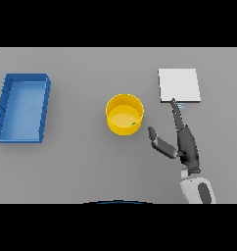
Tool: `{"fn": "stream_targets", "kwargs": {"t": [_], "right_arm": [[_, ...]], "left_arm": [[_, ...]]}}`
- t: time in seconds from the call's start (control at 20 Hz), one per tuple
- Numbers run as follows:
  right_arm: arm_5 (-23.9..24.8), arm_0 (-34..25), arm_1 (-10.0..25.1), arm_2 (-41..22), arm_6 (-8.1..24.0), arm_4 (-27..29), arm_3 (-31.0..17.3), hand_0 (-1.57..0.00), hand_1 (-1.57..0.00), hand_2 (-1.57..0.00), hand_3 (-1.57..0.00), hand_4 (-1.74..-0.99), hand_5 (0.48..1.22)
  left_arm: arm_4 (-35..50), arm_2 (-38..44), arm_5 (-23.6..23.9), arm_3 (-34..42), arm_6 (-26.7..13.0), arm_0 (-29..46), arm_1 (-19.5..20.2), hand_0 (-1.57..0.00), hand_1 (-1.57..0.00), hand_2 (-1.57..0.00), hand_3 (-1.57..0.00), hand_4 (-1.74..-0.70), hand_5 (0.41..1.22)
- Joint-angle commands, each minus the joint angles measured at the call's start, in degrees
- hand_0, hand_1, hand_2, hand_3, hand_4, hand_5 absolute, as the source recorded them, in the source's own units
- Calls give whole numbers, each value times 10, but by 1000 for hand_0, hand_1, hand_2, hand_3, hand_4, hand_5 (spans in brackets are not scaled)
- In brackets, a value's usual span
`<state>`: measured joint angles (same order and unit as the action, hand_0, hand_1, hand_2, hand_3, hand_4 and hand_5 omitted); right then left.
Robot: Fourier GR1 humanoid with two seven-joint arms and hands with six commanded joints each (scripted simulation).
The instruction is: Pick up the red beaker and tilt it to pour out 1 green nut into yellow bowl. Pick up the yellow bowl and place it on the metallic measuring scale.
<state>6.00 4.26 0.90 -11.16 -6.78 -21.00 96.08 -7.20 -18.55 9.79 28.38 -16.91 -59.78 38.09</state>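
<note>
The yellow bowl (pixel 124 113) stands near the middle of the table, with a small green nut (pixel 134 123) lying inside at its right wall. To the bowl's right, my right hand (pixel 186 144) hovers open, fingers straight and pointing away, thumb spread toward the bowl but apart from it. The fingertips reach the near edge of the metallic measuring scale (pixel 179 84), a flat pale square at the back right. No red beaker shows in this view. My left hand does not appear.
A blue rectangular tray (pixel 3 109) lies at the far left of the grey table (pixel 81 162).
</note>
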Motion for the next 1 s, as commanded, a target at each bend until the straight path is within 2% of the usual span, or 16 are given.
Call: {"fn": "stream_targets", "kwargs": {"t": [0.0,0.05,0.15,0.35,0.5,0.65,0.7,0.8,0.9,0.95], "right_arm": [[2,-6,2,5,5,2,0,1,1,1,1,-1046,649],[-3,5,2,2,-7,5,-3,1,1,1,1,-1041,650],[-4,4,3,2,-7,6,1,1,1,1,1,-1026,648],[-10,0,7,6,2,11,-5,1,1,1,1,-1015,646],[-10,7,3,6,-19,16,-15,1,1,1,1,-1004,648],[-10,15,0,5,-36,22,-6,1,1,1,1,-1012,650],[-7,6,-1,6,-18,18,-10,1,1,1,1,-1010,650],[-4,9,2,6,-23,14,-7,1,1,1,1,-1013,644],[-4,8,5,11,-21,17,-14,1,1,1,1,-1021,636],[-5,10,7,12,-27,19,-10,1,1,1,1,-1021,636]], "left_arm": [[13,2,11,32,-8,28,6,-1571,-1571,-1571,-1479,-1741,1221],[24,1,24,56,-27,51,9,-1571,-1571,-1571,-1480,-1741,1221],[50,1,50,128,-65,105,13,-1571,-1571,-1571,-1450,-1741,1221],[81,-6,102,235,-100,187,19,-1571,-1571,-1571,-1455,-1741,1221],[99,-12,134,284,-107,233,15,-1571,-1571,-1571,-1512,-1741,1221],[122,-13,152,308,-115,261,16,-1571,-1571,-1571,-1541,-1741,1151],[121,-16,155,317,-128,268,16,-1571,-1571,-1571,-1547,-1741,1123],[110,-25,160,331,-127,285,21,-1571,-1571,-1571,-1555,-1741,1046],[99,-35,152,347,-137,298,36,-1571,-1571,-1571,-1561,-1645,941],[96,-38,151,356,-140,302,40,-1571,-1571,-1571,-1563,-1536,892]]}}
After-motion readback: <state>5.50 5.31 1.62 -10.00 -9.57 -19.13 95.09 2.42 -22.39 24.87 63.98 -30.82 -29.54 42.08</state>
